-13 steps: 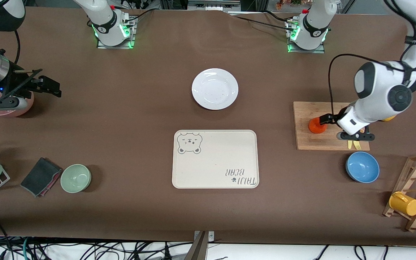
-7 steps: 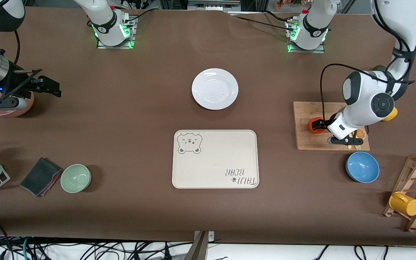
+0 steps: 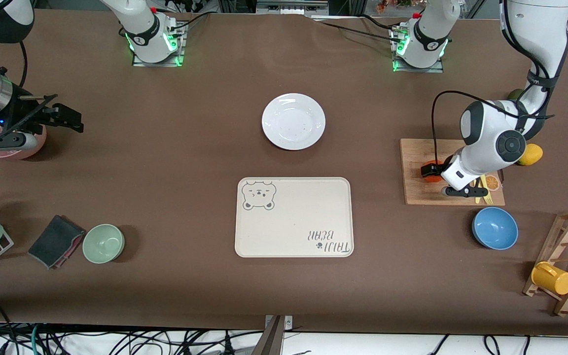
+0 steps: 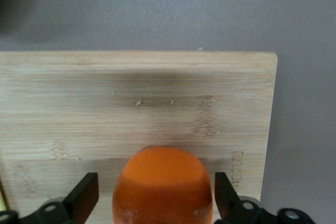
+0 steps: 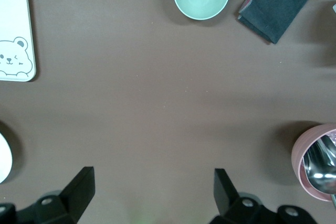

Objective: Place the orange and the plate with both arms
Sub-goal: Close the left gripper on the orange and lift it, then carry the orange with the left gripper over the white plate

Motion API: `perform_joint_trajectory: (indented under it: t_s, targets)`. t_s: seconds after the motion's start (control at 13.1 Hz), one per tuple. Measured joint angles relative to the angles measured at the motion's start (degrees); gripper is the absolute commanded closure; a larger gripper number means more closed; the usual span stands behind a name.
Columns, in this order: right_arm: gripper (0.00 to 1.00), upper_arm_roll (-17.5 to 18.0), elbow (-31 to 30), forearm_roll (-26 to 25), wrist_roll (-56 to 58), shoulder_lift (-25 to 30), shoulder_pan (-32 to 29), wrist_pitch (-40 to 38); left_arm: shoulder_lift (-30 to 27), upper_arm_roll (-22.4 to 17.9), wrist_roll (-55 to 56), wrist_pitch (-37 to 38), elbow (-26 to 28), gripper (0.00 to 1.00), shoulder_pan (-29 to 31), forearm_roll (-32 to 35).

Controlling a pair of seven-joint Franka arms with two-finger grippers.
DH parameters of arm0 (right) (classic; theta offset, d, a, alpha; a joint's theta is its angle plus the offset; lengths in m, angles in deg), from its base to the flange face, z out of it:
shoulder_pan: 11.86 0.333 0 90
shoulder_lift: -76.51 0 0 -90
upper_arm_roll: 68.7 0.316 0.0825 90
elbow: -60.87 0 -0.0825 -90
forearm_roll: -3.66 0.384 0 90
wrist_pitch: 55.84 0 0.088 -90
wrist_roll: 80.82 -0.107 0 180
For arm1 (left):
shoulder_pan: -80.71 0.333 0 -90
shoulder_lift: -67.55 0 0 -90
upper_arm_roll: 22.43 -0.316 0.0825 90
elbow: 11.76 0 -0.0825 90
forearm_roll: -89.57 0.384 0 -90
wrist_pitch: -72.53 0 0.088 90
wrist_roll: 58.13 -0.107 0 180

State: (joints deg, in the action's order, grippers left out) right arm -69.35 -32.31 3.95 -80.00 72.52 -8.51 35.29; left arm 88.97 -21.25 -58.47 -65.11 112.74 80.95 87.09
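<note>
The orange (image 3: 432,179) (image 4: 163,187) sits on a wooden cutting board (image 3: 417,148) (image 4: 136,93) toward the left arm's end of the table. My left gripper (image 3: 437,178) (image 4: 156,203) is down over it, one finger on each side, open, with a small gap between each finger and the fruit. The white plate (image 3: 293,121) lies empty at mid-table, farther from the front camera than the cream bear tray (image 3: 294,217). My right gripper (image 3: 69,119) (image 5: 155,192) waits open and empty over bare cloth at the right arm's end.
A blue bowl (image 3: 495,228) lies nearer the front camera than the board, a lemon (image 3: 529,154) beside the board. A wooden rack with a yellow mug (image 3: 552,278) stands at that corner. A green bowl (image 3: 103,243), dark cloth (image 3: 56,241) and pink bowl (image 3: 13,148) lie at the right arm's end.
My left gripper has moved down onto the orange, its fingers now on either side of it and drawing inward. The right arm has not moved.
</note>
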Motion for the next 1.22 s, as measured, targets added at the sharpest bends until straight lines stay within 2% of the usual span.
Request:
perform_joint_trajectory:
  t_s: [0.15,0.23,0.31,0.61,0.84,0.99,1.22]
  targets:
    - [0.00,0.0,0.0,0.0,0.0,0.0,0.0,0.0,-0.1,0.0,0.1,0.0,0.1,0.83,-0.1,0.0]
    - [0.00,0.0,0.0,0.0,0.0,0.0,0.0,0.0,-0.1,0.0,0.1,0.0,0.1,0.94,-0.1,0.0]
    - [0.00,0.0,0.0,0.0,0.0,0.0,0.0,0.0,-0.1,0.0,0.1,-0.1,0.1,1.00,-0.1,0.0]
    - [0.00,0.0,0.0,0.0,0.0,0.0,0.0,0.0,-1.3,0.6,0.2,-0.6,-0.3,1.00,-0.8,-1.0]
    - [0.00,0.0,0.0,0.0,0.0,-0.1,0.0,0.1,-3.0,4.4,2.6,-0.6,-1.8,1.00,-2.7,-4.8]
    - [0.00,0.0,0.0,0.0,0.0,-0.2,0.0,0.0,-3.3,6.6,8.1,-0.6,-3.7,1.00,-5.6,-5.1]
    - [0.00,0.2,0.0,0.1,0.0,-0.2,0.1,-1.8,-2.7,7.5,18.5,-0.7,-7.4,1.00,-12.6,-5.1]
